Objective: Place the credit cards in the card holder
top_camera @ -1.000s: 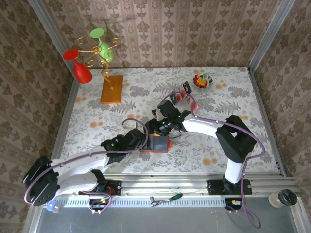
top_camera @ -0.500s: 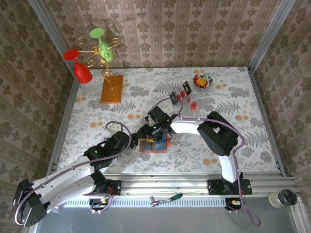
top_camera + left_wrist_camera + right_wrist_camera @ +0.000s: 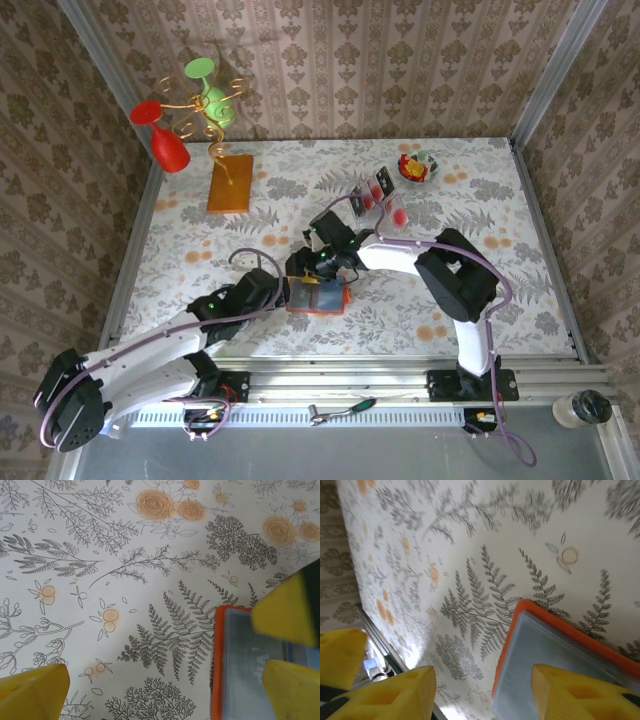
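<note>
Found left gripper (image 3: 283,292) nearest, spread fully wide and empty, poised at the left edge of the holder (image 3: 320,298). Saw holder lying open and flat on the cloth (image 3: 125,580), grey-blue inside up, orange rim around it. Found right gripper (image 3: 318,268) just beyond, over holder's far edge, part-spread with nothing between. Spotted cards (image 3: 378,192) farther back, well apart from holder. Judged the step as readying the holder, no card yet in hand. Reckoned next on sending right gripper back for one card and pinching it by its thin edges, left pinning holder open. Took cards' place from top view; took from wrist views the lining up close and the bare gap between yellow fingers (image 3: 395,692).
</note>
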Tool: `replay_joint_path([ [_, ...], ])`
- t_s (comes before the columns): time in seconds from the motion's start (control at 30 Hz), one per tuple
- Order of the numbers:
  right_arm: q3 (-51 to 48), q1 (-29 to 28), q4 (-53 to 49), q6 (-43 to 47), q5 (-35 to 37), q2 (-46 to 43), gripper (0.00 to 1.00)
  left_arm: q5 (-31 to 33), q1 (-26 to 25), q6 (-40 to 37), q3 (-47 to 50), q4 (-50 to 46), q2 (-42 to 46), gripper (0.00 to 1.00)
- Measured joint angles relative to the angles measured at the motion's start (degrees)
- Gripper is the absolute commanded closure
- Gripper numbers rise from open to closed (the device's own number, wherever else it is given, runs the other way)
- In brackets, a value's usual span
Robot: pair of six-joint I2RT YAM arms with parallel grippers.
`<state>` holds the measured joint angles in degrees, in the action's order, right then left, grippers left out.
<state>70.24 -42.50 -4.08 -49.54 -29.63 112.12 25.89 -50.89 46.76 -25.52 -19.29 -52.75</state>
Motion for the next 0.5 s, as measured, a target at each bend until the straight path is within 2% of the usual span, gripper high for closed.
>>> replay_joint_path([
  [0.23,-3.1,3.0,-2.2,1.7,1.2,-8.0,0.45,-1.0,0.0,-0.1,0.0,2.8,-4.5,0.0],
  [0.5,-6.7,3.5,-17.2,11.6,14.7,-16.7,0.43,-1.9,0.0,-0.5,-1.9,4.6,-9.6,0.0],
])
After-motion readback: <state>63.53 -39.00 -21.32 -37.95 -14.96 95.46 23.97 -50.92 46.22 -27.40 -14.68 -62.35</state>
